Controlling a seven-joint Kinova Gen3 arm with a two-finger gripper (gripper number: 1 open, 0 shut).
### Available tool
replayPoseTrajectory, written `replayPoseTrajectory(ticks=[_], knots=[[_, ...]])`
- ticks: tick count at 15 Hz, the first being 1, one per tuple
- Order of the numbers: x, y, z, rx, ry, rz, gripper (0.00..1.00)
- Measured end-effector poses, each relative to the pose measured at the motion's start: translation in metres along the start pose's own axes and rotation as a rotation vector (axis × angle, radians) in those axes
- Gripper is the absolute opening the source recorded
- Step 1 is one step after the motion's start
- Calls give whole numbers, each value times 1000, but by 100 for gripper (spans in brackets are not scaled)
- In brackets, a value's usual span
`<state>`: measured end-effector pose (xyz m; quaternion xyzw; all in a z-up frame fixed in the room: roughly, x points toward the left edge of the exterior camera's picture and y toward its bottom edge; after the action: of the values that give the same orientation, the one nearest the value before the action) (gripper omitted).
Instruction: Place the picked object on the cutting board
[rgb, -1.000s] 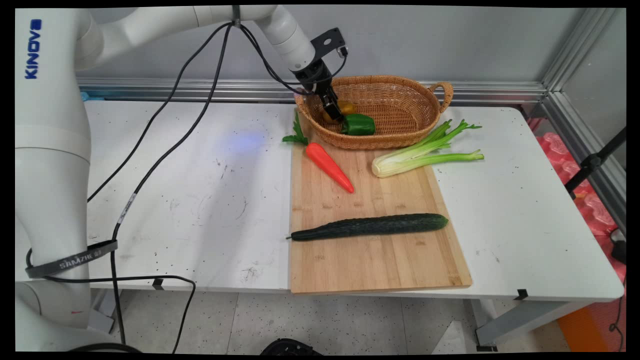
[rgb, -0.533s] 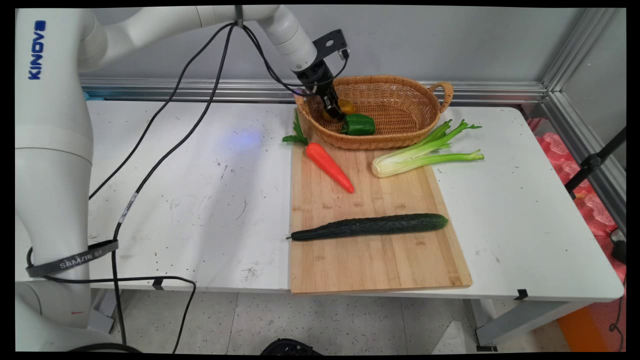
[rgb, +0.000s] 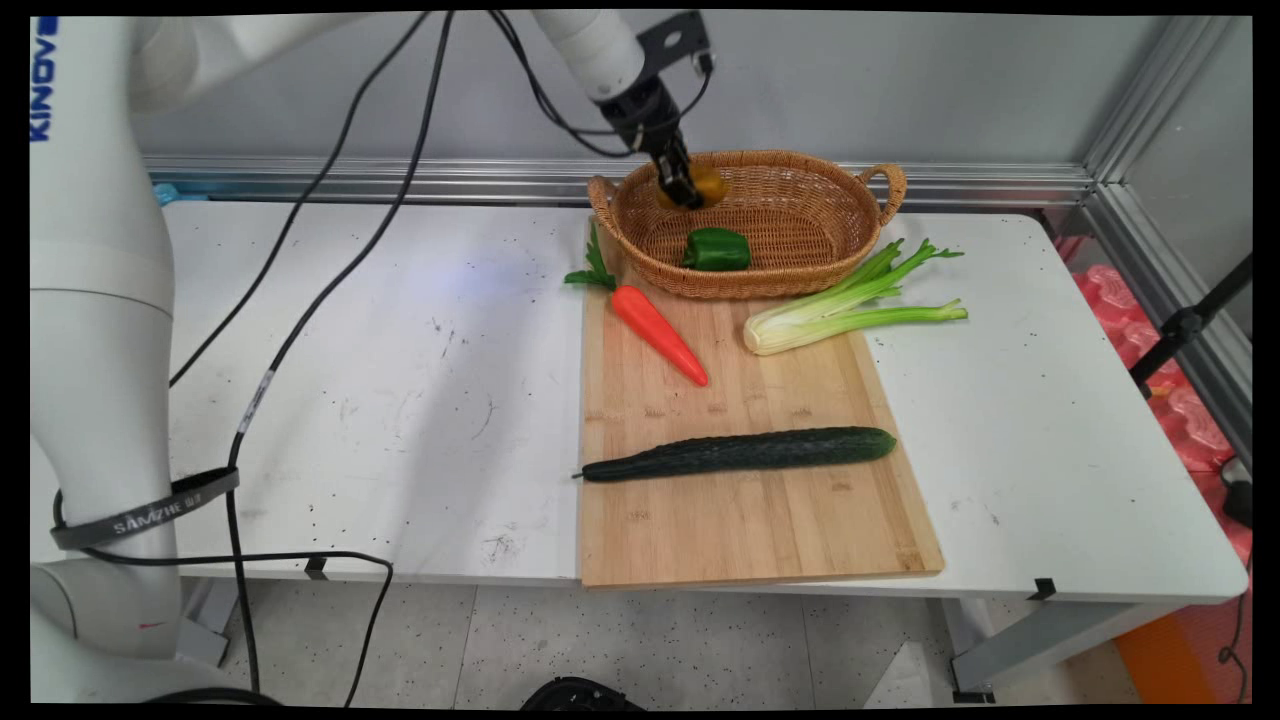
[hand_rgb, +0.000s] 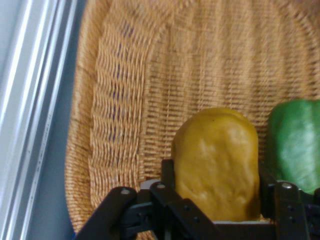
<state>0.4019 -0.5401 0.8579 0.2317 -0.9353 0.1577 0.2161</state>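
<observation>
White tabletop (rgb: 400, 330) stretches across the left of the main view. On it lies a long bamboo cutting board (rgb: 740, 520) with an orange toy carrot with green leaves (rgb: 655, 328) at its far left corner and a long dark green cucumber (rgb: 740, 452) lying crosswise nearer the front. Above the carrot, the black two-finger gripper (rgb: 688, 193) hangs over the left end of an oval woven wicker basket with handles (rgb: 800, 250), its fingers clamped on a rounded yellow pepper (rgb: 708, 183) that is held above the basket floor. The hand view shows that yellow pepper (hand_rgb: 217, 162) squeezed between the fingers (hand_rgb: 167, 172). A green bell pepper (rgb: 716, 249) rests inside the basket, below the gripper. Right of the board's far end, a pale green celery stalk (rgb: 850, 305) lies partly on the board and partly on the table.
</observation>
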Motion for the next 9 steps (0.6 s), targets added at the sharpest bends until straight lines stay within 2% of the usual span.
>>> replayPoseTrajectory(ticks=[5, 7, 9], knots=[[32, 20, -56, 18, 32, -29, 0], [39, 32, -71, 7, 40, -50, 0], [47, 54, -88, -22, 43, -87, 0]])
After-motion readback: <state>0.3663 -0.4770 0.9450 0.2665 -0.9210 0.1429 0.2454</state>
